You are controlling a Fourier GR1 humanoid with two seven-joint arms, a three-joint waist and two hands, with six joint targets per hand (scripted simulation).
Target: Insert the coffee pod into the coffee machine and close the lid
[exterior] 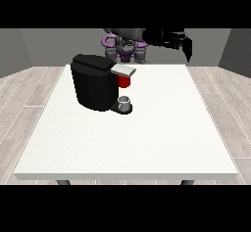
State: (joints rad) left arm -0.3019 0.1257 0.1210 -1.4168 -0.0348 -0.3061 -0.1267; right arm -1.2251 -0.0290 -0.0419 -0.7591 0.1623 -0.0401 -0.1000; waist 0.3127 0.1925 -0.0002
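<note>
Coffee pod not plainly identifiable; hand at the view's right (187,46) raised above the far edge of the surface (162,138), fingers (188,56) bent down at the ends, holding nothing; coffee machine (95,81) stands well apart, grey thing (125,100) on its base, red thing at the machine (124,81) above.

Robot (126,42) sits small at top centre of the frame, torso dark with purple curves at the hips. One arm (159,35) stretches out sideways toward the upper right, held high and nearly level. At its end the hand at the view's right (187,47) is held nearly level, black, fingers reaching right and bent down at the ends, holding nothing. The other hand isn't showing anywhere at the view's left.
</note>
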